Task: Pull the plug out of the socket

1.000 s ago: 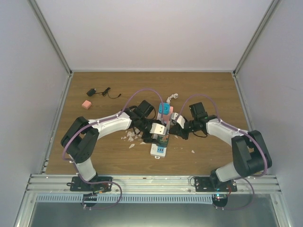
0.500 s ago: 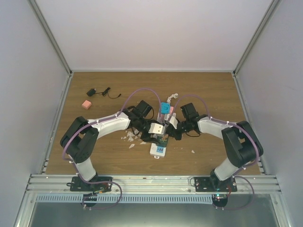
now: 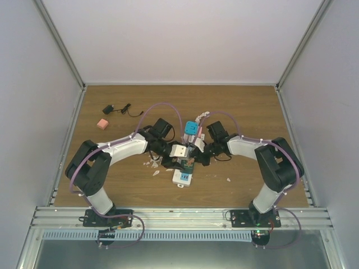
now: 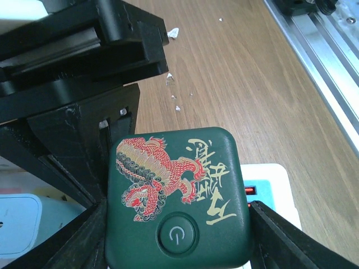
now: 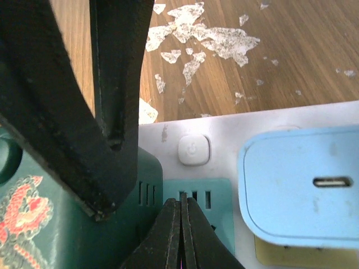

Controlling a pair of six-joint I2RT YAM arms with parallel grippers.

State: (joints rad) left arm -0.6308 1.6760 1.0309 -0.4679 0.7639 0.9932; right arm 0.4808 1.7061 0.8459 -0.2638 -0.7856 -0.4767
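The left gripper (image 4: 178, 238) is clamping the dark green, dragon-printed square plug (image 4: 174, 168) seated in the long white power strip (image 3: 184, 178), lying mid-way across the wooden table (image 3: 112, 179). The right gripper (image 5: 181, 216), fingers together, is hovering over its light-blue face (image 5: 221, 197).

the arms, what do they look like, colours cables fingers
The left arm and right arm both have white shells on the long links, with black joints and black bases. A purple cable loops along each. The left fingers are matte black, angular and slab-like. The right fingers are black and taper to thin tips.
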